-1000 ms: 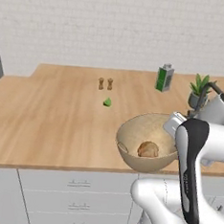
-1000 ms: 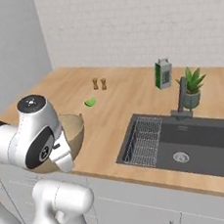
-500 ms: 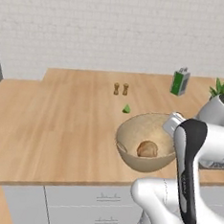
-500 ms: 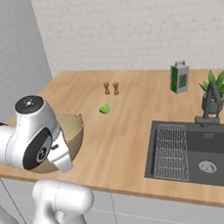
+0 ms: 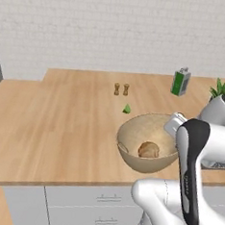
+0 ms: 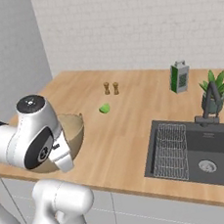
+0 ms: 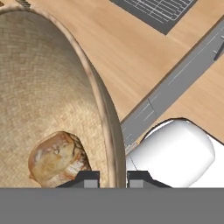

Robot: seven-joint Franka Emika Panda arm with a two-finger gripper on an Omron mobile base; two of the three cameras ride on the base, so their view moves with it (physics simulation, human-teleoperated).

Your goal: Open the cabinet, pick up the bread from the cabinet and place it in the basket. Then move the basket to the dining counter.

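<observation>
The tan woven basket (image 5: pixel 131 135) hangs at the front edge of the dining counter (image 5: pixel 60 129), a light wood-grain top backed by a white brick wall. The golden-brown bread (image 5: pixel 149 149) lies on the basket's bottom. My gripper (image 5: pixel 174 124) is shut on the basket's right rim. In the hand view the rim of the basket (image 7: pixel 43 87) runs down between the two tips of the gripper (image 7: pixel 113 178), and the bread (image 7: pixel 57 157) sits just left of them. From the right base view my arm covers most of the basket (image 6: pixel 76 132). The cabinet is in view below the counter.
Two small shakers (image 5: pixel 121 89) and a green wedge (image 5: pixel 127 108) stand behind the basket. A green bottle (image 5: pixel 180 82) and a potted plant (image 6: pixel 215 92) are at the back right. A dark sink (image 6: pixel 197 148) with a faucet (image 6: pixel 209 104) fills the right side. Grey drawers (image 5: pixel 96 209) sit below.
The whole scene has slid to the right in both base views, so the base has driven along the counter, then nearly stopped. The basket with the bread stays in my grip.
</observation>
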